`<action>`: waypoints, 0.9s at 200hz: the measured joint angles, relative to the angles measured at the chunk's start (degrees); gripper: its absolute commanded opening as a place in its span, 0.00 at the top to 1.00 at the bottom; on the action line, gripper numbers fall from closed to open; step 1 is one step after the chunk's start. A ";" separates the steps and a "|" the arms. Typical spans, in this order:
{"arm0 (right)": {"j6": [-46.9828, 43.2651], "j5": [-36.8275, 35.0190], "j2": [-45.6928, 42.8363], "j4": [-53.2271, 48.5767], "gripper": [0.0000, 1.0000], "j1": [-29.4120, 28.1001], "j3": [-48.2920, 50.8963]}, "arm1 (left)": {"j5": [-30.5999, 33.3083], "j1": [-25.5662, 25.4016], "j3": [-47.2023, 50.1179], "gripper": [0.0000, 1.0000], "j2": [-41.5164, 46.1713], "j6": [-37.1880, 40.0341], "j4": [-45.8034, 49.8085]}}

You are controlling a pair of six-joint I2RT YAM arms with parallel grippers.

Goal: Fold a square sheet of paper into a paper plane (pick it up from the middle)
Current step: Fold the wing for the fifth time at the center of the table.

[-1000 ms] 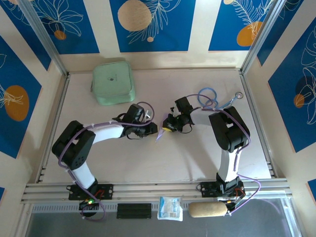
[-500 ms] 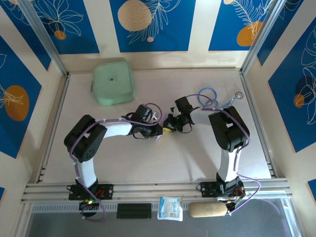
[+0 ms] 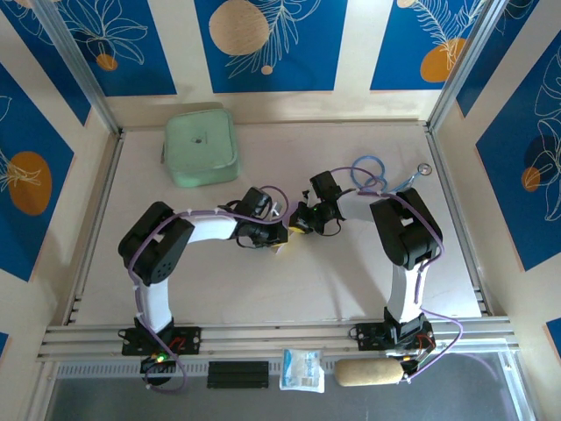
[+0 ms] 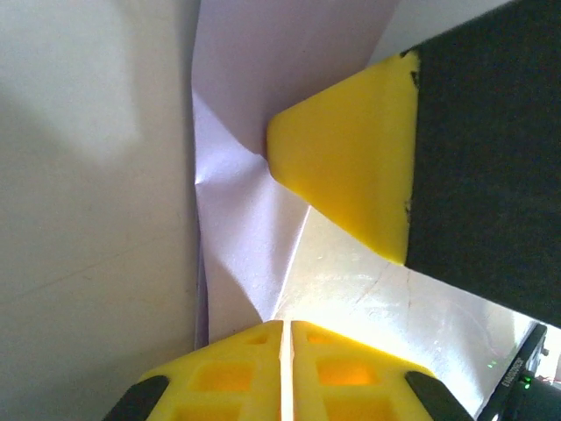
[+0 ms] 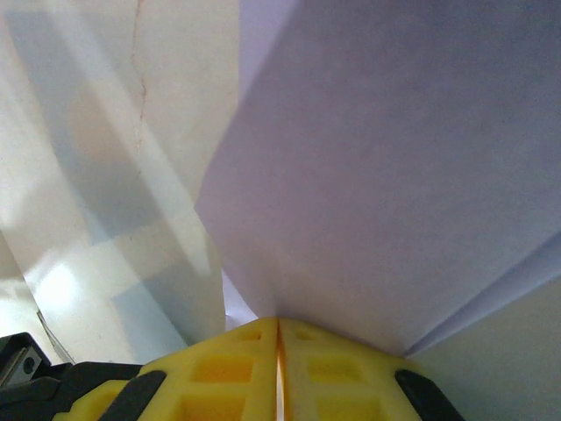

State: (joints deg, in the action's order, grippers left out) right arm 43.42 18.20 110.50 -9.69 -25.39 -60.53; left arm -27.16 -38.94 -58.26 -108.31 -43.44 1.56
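Observation:
The sheet of paper [image 4: 237, 219] is pale lilac, creased and folded, and held down at the middle of the table between both arms. My left gripper [image 4: 287, 326] is shut on its lower edge, and in the top view my left gripper [image 3: 280, 235] meets my right gripper [image 3: 299, 229]. In the left wrist view a yellow finger of the right gripper [image 4: 351, 175] presses on the paper from the right. The right gripper [image 5: 278, 323] is shut on a broad lilac fold of the paper [image 5: 394, 175]. From above the paper is almost hidden by the fingers. I cannot tell whether it has a paper plane's shape.
A mint-green pouch [image 3: 201, 146] lies at the back left of the table [image 3: 351, 281]. A blue stethoscope lies coiled on the table behind the right arm. A white packet [image 3: 302, 369] and a tan roll [image 3: 370, 373] lie beyond the front rail.
The left arm has swung right to the right gripper and its jaws have shut on the paper. The right arm has held its place.

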 measured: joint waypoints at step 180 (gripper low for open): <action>0.04 -0.09 1.46 -5.11 0.92 -0.33 -3.37 | 0.66 -0.26 4.83 0.96 1.70 1.81 -3.80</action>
State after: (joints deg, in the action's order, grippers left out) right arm 43.46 18.11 111.96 -14.81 -25.71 -63.90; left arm -26.50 -39.20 -53.43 -106.61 -41.63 -2.24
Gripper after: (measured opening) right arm 0.081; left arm 0.053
